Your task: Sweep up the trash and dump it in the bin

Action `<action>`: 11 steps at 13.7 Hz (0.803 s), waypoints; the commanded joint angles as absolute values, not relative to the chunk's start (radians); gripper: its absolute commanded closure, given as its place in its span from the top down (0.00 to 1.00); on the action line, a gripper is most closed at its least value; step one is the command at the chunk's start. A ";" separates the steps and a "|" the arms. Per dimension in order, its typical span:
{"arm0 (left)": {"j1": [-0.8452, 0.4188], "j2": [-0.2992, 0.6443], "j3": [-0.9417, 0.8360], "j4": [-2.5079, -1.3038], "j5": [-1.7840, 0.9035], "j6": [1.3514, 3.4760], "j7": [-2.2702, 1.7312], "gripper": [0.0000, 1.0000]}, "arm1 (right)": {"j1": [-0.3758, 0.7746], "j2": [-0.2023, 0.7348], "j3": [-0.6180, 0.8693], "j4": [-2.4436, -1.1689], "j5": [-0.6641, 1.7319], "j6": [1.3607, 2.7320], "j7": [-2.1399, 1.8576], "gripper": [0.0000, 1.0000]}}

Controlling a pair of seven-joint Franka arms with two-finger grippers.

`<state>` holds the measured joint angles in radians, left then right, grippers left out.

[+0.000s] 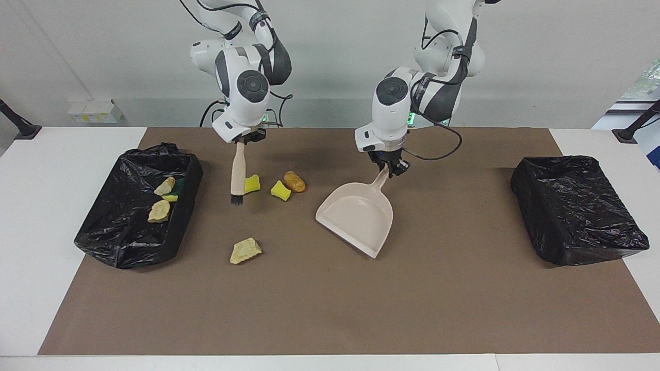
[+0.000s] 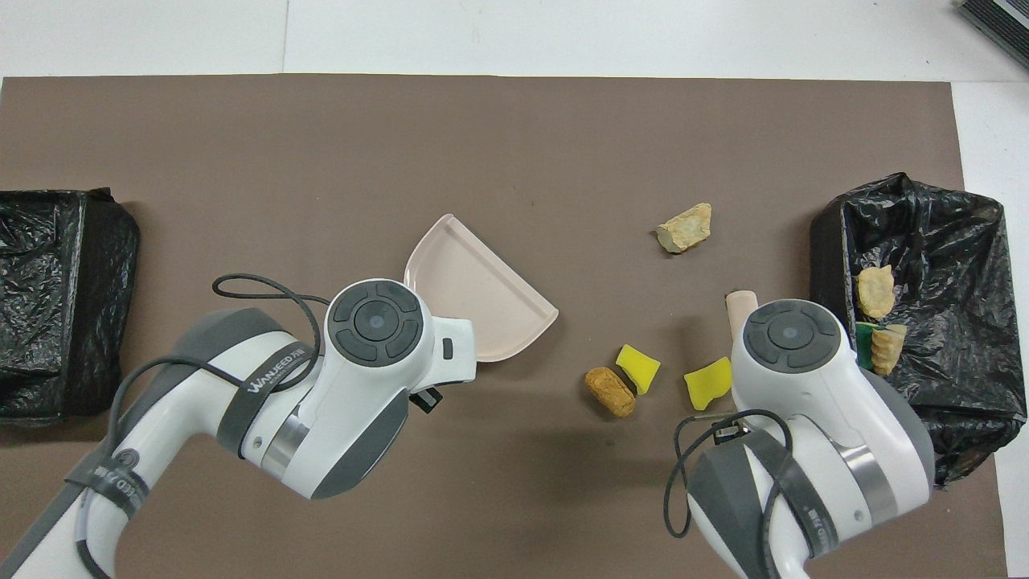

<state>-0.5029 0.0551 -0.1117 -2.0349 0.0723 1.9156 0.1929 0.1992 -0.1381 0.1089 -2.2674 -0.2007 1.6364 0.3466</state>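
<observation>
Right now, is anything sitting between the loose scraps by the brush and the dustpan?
Nothing visible. The brown mat is bare between the orange-brown piece, the yellow chunks and the dustpan held by the left pincer. The right pincer holds the brush beside them.

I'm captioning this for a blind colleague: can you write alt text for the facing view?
The left gripper holds a tilted beige dustpan while the right gripper holds a brush upright beside two yellow sponge chunks and a brown lump. A black-lined bin holds more scraps.
</observation>
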 commanded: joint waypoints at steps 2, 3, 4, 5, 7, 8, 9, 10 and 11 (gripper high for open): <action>-0.505 -0.029 -0.121 -2.109 0.092 1.858 0.346 0.00 | 0.169 -0.173 0.124 -2.356 -0.229 1.655 0.328 0.00; -0.514 -0.058 -0.124 -2.152 0.092 1.865 0.406 0.00 | 0.170 -0.169 0.124 -2.380 -0.226 1.663 0.342 0.00; -0.538 -0.086 -0.124 -2.195 0.092 1.877 0.425 0.00 | 0.175 -0.170 0.126 -2.414 -0.216 1.690 0.365 0.00; -0.549 -0.109 -0.126 -2.233 0.092 1.887 0.433 0.00 | 0.181 -0.170 0.127 -2.424 -0.209 1.697 0.392 0.00; -0.575 -0.126 -0.126 -2.275 0.092 1.920 0.475 0.00 | 0.189 -0.179 0.127 -2.456 -0.145 1.712 0.420 0.00; -0.574 -0.120 -0.126 -2.273 0.091 1.927 0.477 0.00 | 0.189 -0.178 0.127 -2.454 -0.106 1.718 0.420 0.00; -0.568 -0.115 -0.126 -2.270 0.091 1.942 0.482 0.00 | 0.201 -0.178 0.127 -2.456 -0.080 1.741 0.422 0.00; -0.568 -0.109 -0.124 -2.272 0.089 1.950 0.486 0.00 | 0.231 -0.173 0.127 -2.454 -0.063 1.761 0.442 0.00; -0.568 -0.092 -0.124 -2.272 0.090 1.951 0.485 0.00 | 0.253 -0.158 0.127 -2.453 -0.034 1.779 0.499 0.00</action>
